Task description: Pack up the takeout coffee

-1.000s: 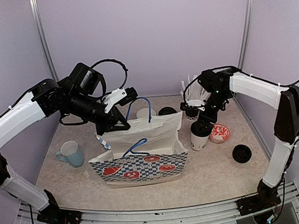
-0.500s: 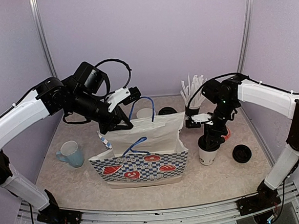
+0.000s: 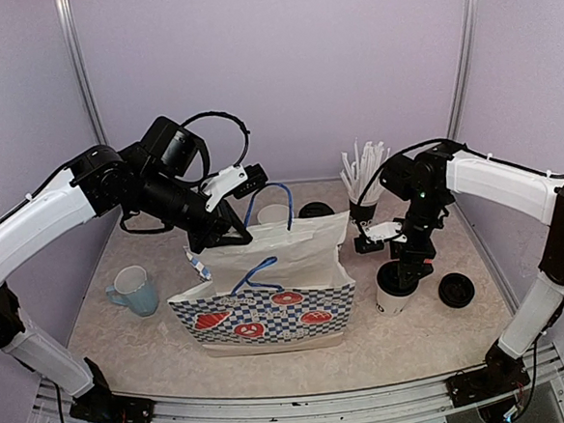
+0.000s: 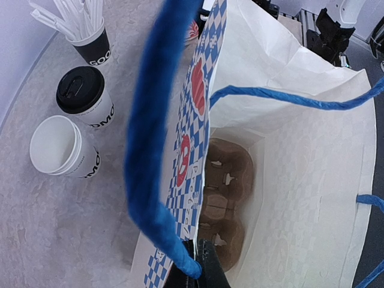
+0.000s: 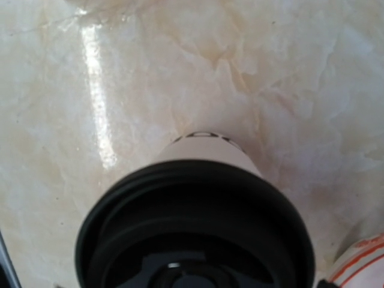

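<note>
A white "MOOD" coffee cup with a black lid (image 3: 393, 293) stands right of the paper bag (image 3: 269, 300). My right gripper (image 3: 401, 269) is on its top, open. In the right wrist view the lid (image 5: 192, 231) fills the lower middle of the frame. My left gripper (image 3: 230, 236) is shut on the bag's rear edge (image 4: 204, 180), beside a blue handle (image 4: 153, 138), holding the bag open. A brown cardboard cup carrier (image 4: 225, 198) lies inside. Behind the bag stand a second lidded cup (image 4: 84, 96) and an open cup (image 4: 60, 147).
A black-banded cup of white straws (image 3: 363, 188) stands at the back right. A loose black lid (image 3: 456, 289) lies at the right. A light-blue mug (image 3: 133, 289) sits left of the bag. A red-and-white object (image 5: 360, 264) lies near the cup at my right gripper.
My right gripper has carried the lidded cup toward the front right, away from the straw cup. My left arm has shifted slightly and still holds the bag.
</note>
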Controlling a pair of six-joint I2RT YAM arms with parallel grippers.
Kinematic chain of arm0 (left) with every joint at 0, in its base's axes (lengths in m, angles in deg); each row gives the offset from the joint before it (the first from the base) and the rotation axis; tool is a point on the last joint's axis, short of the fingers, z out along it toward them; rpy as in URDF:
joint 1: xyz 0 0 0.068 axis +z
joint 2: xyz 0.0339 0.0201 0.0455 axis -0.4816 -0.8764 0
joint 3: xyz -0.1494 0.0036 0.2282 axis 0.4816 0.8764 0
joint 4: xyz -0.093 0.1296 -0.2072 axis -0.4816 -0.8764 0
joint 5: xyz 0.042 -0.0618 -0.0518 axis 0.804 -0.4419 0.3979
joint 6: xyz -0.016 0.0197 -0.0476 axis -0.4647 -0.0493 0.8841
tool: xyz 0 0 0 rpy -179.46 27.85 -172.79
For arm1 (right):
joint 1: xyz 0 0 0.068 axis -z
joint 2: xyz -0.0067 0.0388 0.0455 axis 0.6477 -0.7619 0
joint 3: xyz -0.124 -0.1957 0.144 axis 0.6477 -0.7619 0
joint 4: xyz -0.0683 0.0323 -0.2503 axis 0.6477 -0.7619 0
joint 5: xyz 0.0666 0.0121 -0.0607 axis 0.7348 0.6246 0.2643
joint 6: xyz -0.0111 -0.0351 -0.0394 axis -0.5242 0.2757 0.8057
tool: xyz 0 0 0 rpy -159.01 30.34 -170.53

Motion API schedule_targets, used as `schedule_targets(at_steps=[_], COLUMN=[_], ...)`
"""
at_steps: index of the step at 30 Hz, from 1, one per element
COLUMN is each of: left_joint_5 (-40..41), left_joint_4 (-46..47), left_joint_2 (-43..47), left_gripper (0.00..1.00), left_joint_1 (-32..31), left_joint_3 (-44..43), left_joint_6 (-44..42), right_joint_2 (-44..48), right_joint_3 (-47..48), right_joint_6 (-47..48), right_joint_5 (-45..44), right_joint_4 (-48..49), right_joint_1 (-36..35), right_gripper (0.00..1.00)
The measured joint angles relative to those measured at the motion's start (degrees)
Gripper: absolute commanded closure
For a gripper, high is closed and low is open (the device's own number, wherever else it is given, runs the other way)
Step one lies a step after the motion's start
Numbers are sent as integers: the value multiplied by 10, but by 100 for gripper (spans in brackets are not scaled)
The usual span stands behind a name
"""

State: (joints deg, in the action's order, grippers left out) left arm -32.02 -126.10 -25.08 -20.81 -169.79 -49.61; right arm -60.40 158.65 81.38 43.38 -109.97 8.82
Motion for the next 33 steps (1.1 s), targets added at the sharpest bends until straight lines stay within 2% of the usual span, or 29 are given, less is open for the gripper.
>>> schedule_targets(at_steps=[18,29,33], left_joint_5=[0,1,3], left_joint_4=[0,-1,-4], left_joint_2=[-2,-14,-20], left_gripper=[100,100,100], left_joint_1=[0,0,0], left_joint_3=[0,-8,-25], left_joint_6=[0,4,9], right_joint_2=[-2,11,17], right_joint_3=[-19,-28,9], right_joint_6=[6,6,12], right_joint_5=[-43,-52,-49], right_joint_4=[23,29,12], right_joint_1=[-20,-28,-28], right_gripper=[20,37,42])
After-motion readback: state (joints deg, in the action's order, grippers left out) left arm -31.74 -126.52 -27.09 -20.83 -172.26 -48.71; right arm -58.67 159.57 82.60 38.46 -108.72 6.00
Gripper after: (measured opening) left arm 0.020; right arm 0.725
